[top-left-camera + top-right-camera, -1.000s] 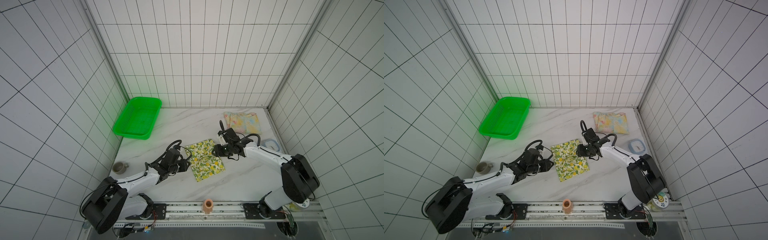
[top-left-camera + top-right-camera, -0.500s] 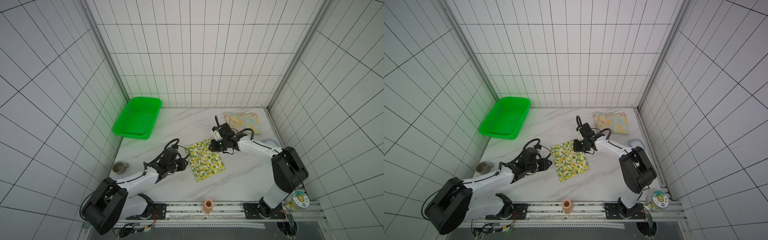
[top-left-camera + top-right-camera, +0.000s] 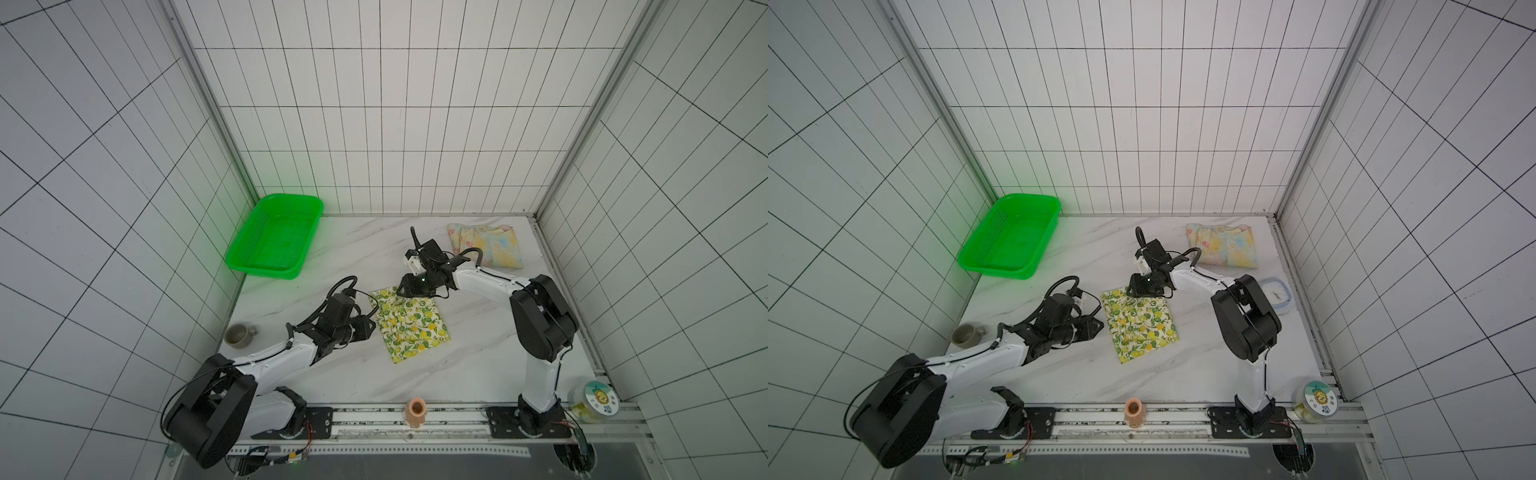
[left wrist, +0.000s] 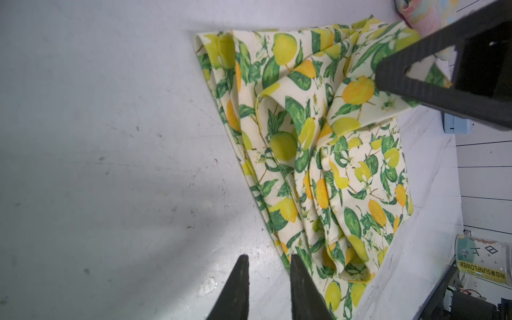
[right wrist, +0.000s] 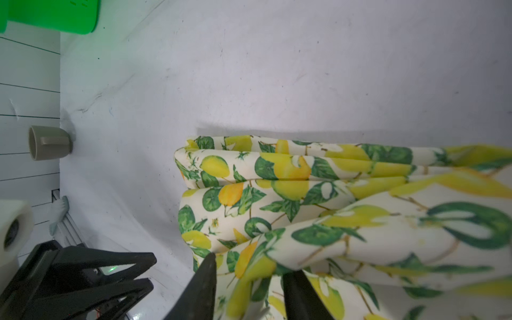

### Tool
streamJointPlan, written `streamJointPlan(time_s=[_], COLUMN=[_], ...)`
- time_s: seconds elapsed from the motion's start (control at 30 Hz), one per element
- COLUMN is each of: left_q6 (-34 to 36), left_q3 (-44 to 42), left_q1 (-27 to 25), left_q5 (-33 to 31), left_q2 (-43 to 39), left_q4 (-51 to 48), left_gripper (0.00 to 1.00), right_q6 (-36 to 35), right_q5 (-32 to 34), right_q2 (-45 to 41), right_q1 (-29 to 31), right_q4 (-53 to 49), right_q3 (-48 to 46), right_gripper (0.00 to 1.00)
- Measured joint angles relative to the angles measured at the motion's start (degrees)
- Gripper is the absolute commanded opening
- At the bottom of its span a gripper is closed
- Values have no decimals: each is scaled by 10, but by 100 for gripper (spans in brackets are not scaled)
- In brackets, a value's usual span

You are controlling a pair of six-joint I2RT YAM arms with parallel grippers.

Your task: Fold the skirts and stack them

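Your left claw (image 4: 267, 260) is slightly parted and empty beside the folded lemon skirt (image 3: 411, 326) on the marbled surface (image 3: 357, 382). The right claw (image 3: 404, 291) straddles the skirt's raised far corner; whether it grips, I cannot tell. Beyond, the pastel skirt (image 3: 488, 245) lies by the right tiled wall (image 3: 623, 208), the green basket (image 3: 249, 268) far left.

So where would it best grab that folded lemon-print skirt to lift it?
Pinch the lemon-print skirt by its rounded folded edge, coming in low along the table from the left gripper's side. The layers curl shut there; the opposite side shows loose hems that would likely splay.
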Motion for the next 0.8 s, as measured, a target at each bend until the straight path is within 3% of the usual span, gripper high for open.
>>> streamJointPlan(time_s=[0.43, 0.57, 0.8], left_q6=[0, 0, 1], left_q3=[34, 55, 128], left_q1=[2, 2, -5], left_q5=[1, 2, 6], left_q2=[-3, -4, 37], left_q4=[-9, -13, 0], left_gripper=[27, 28, 28], right_q6=[3, 3, 26], right_q5=[-52, -55, -47], right_q2=[15, -14, -205], right_q1=[8, 7, -10], right_q4=[51, 59, 138], right_q3=[39, 34, -132], right_gripper=[51, 49, 8])
